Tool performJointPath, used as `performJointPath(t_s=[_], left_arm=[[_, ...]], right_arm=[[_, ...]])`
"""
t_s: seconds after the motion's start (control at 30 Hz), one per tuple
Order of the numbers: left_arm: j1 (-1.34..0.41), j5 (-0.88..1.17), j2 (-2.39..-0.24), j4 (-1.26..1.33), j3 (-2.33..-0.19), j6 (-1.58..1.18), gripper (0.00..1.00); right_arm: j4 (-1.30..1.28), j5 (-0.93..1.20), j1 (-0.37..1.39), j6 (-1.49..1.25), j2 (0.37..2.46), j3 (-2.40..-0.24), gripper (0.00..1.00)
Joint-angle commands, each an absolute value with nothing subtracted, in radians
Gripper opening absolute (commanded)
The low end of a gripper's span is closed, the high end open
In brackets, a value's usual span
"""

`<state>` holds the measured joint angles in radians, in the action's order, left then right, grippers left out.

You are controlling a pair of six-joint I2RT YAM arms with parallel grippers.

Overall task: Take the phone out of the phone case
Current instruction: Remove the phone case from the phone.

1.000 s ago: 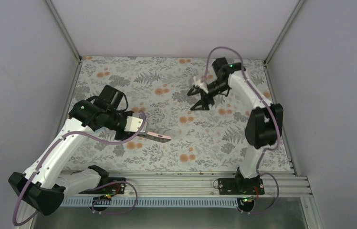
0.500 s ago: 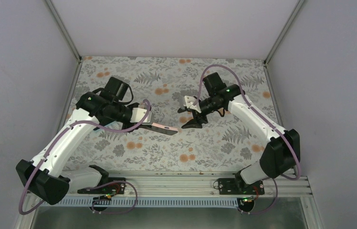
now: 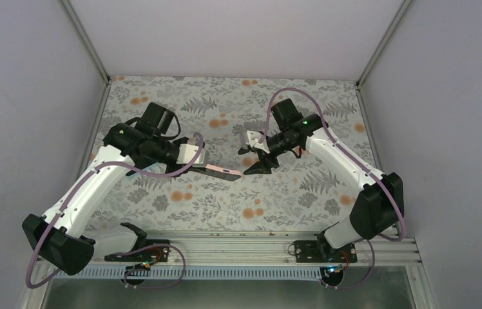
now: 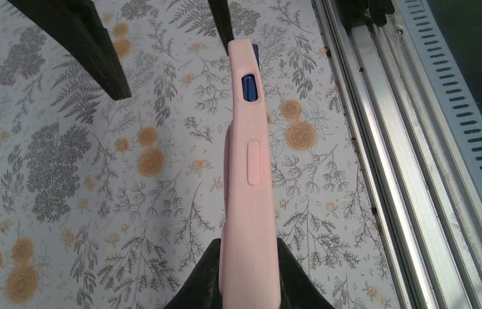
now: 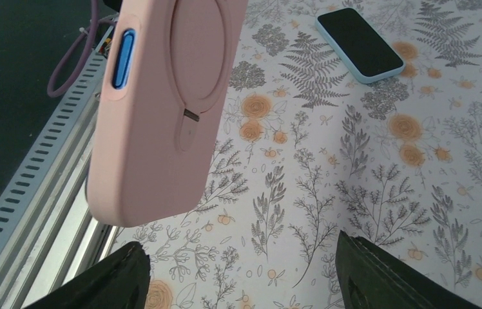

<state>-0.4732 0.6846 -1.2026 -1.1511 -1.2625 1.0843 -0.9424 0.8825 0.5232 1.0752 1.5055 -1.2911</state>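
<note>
Your left gripper clenched the pink phone case; your right gripper gaped. The shell looked rubbery, best peeled at its free corner.

A robotics lab booth: plain lilac walls, aluminium corner posts, a metal mounting rail, floral-covered table.

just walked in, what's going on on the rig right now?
The left gripper is shut on one end of the pink phone case, holding it up off the table with the phone inside. The right gripper is open at the case's free end, not gripping it. The phone is not out yet. A second phone in a light blue case lies flat on the table.
</note>
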Motion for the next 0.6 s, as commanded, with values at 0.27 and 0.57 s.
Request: performJointPath(t_s=[0.27, 0.57], left_arm=[[-0.469, 0.721, -1.221, -1.089, -1.298, 1.073, 0.02], [-0.469, 0.719, -1.222, -1.09, -1.297, 1.065, 0.02]], right_arm=[[-1.027, 0.96, 0.545, 1.126, 1.519, -1.347, 0.72], [-1.008, 0.946, 0.557, 1.109, 1.548, -1.377, 0.68]])
